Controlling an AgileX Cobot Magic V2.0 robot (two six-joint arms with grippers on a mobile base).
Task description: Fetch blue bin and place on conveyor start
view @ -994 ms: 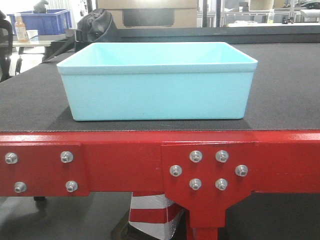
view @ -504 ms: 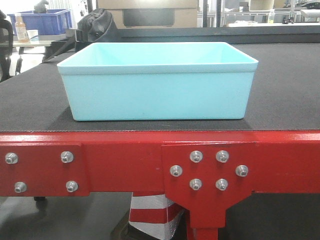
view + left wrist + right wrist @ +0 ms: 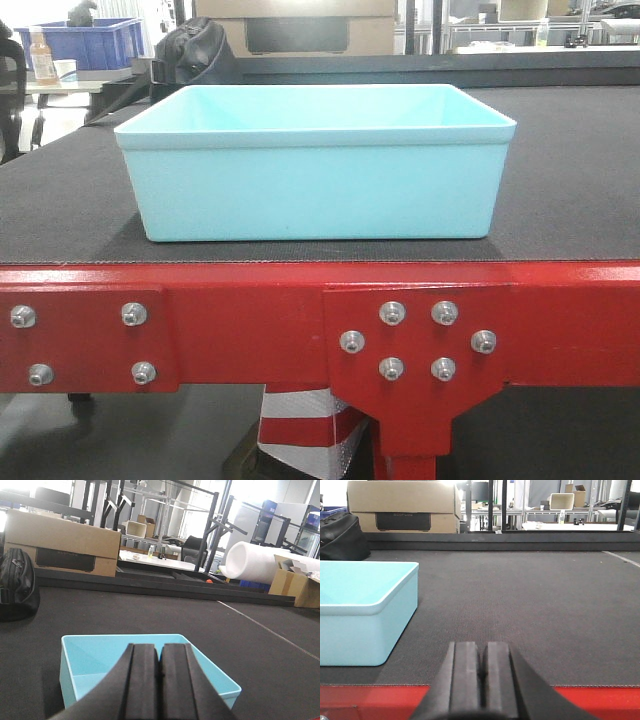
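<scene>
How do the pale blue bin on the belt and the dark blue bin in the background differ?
The pale blue bin is light turquoise with smooth plain walls; the dark blue bin is royal blue. The pale one sits on the black belt, near the red frame; the dark one stands far off at upper left, beyond the belt. The pale one looks empty; the dark one's inside is hidden. Both are rectangular, open-topped tubs.

Blue bin (image 3: 315,165) on conveyor start (image 3: 560,190), near front edge.
</scene>
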